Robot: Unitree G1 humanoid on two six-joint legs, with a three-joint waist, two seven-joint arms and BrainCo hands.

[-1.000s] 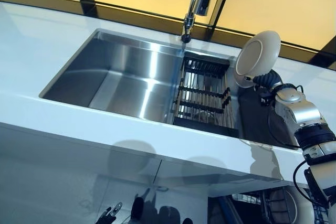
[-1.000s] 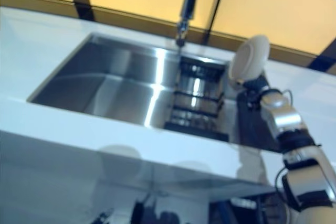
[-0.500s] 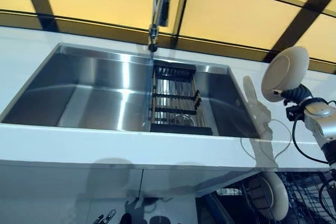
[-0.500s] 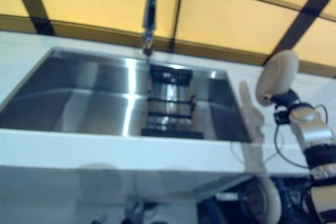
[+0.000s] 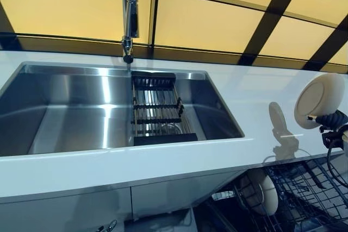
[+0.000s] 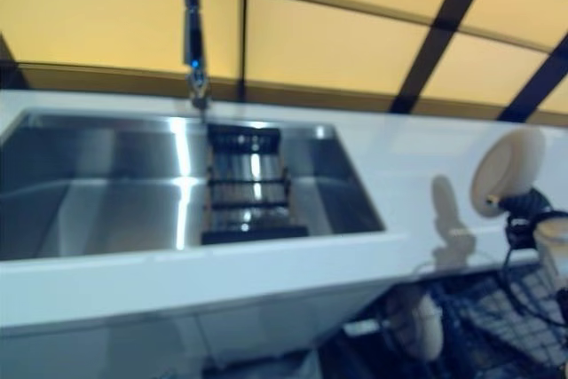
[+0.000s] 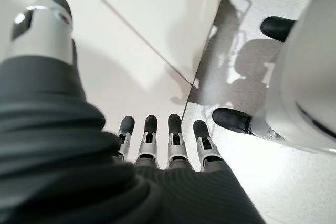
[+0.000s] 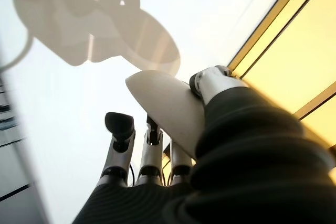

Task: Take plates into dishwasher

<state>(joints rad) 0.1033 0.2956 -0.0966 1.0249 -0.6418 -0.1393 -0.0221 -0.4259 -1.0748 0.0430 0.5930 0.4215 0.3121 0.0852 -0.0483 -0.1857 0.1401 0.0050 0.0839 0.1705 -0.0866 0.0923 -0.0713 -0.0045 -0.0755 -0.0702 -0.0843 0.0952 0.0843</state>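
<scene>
A white plate (image 5: 318,100) stands on edge in the air above the counter, to the right of the sink. My right hand (image 5: 333,121) is shut on it; in the right wrist view the plate (image 8: 168,106) is pinched between the thumb and the fingers (image 8: 149,156). Another white plate (image 5: 262,191) stands in the open dishwasher rack's left part, below the counter edge. My left hand (image 7: 176,140) hangs low beside the white cabinet front, fingers straight, holding nothing.
A steel sink (image 5: 65,107) is set in the white counter (image 5: 255,88), with a dark drying rack (image 5: 157,107) at its right end and a tall faucet (image 5: 129,14) behind. Yellow window panes run along the back.
The camera has swung to the right. My right hand has carried the plate from the sink's right end out to the right, over the counter.
</scene>
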